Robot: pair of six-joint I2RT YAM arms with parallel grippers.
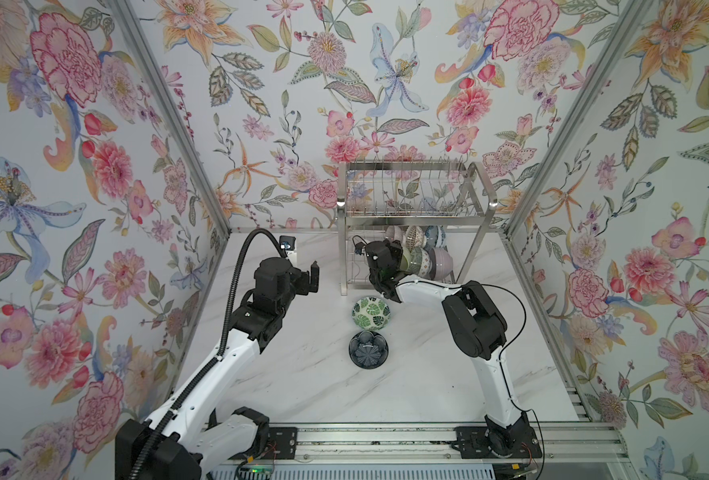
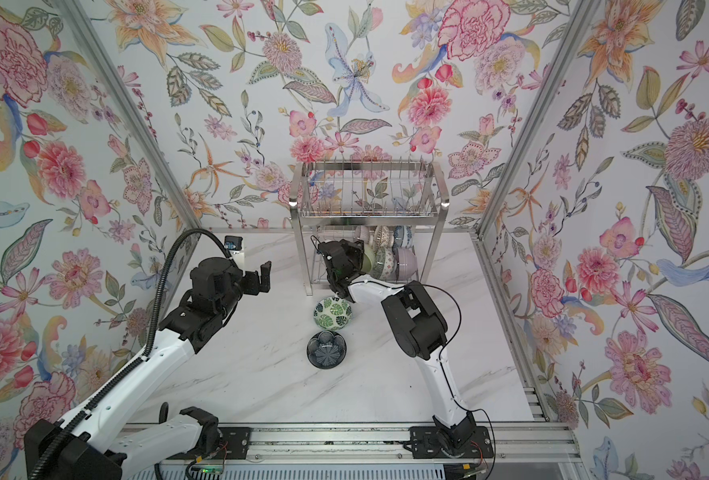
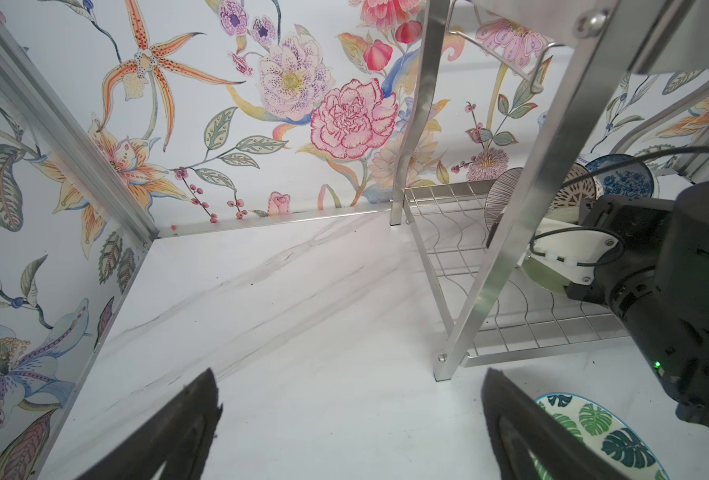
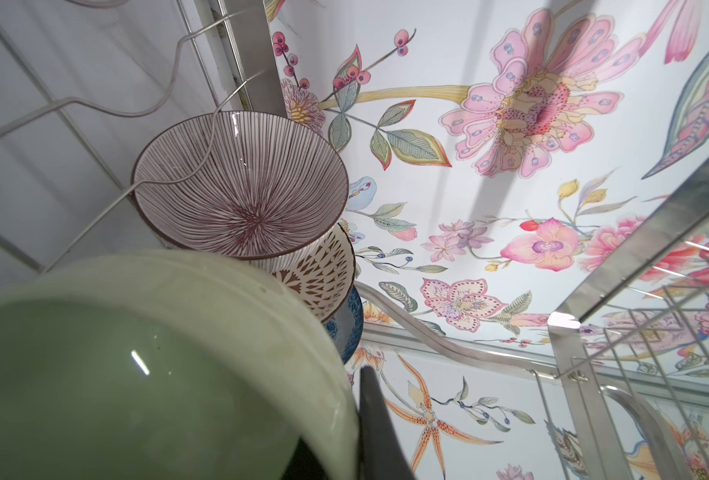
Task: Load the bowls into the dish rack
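Both top views: white marble-look tabletop [image 1: 303,386], flowered wallpaper walls [image 1: 74,166], two-tier steel wire dish rack [image 1: 411,214] at the back. Left wrist: left gripper [image 3: 350,436] gapes empty above marble. Right wrist: right gripper [image 4: 344,432] clamps a pale green bowl [image 4: 136,374] on the rack's lower tier.

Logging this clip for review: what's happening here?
The right pincer is shut on the pale green bowl, holding it at the rack's lower shelf beside five bowls already loaded. The left pincer hangs open and empty over the table. The leaf bowl and navy bowl sit on the table before the rack.
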